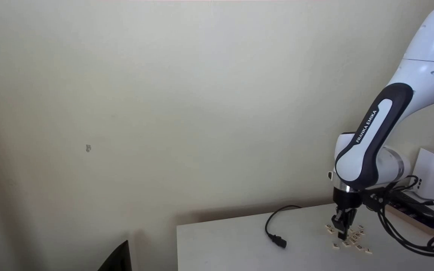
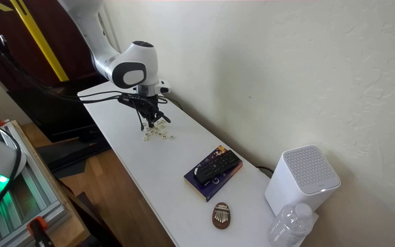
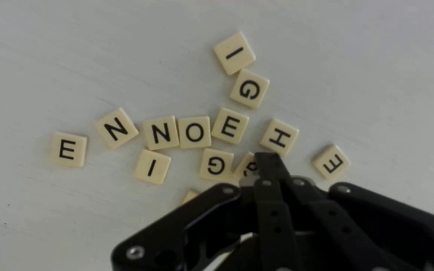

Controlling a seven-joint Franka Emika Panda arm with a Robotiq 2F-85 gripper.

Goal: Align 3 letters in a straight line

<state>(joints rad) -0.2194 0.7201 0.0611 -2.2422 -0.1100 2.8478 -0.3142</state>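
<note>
The letter tiles [image 3: 194, 127] lie flat in a loose scatter around the gripper [image 3: 272, 165] — in the wrist view, mostly above it and to its left. The jaws are pressed together and point down among the tiles; what lies right under the tips is hidden. The H tile [image 3: 279, 137] is just above the gripper's tips, though I cannot tell whether they touch. A half-covered tile [image 3: 245, 166] sits just left of the gripper's tips, and one E tile [image 3: 331, 162] lies alone to the gripper's right.

In both exterior views the gripper is over a white table [image 2: 163, 171]. In an exterior view a black power cord [image 1: 278, 241] lies to the left of the gripper, well apart from it. In an exterior view, nearer the camera than the gripper, are a paperback book [image 2: 214, 190] with a black remote control [image 2: 216, 167] across it, a kalimba [image 2: 221, 215], a white tower [image 2: 299, 173] with a perforated top — and a clear plastic bottle [image 2: 291, 223].
</note>
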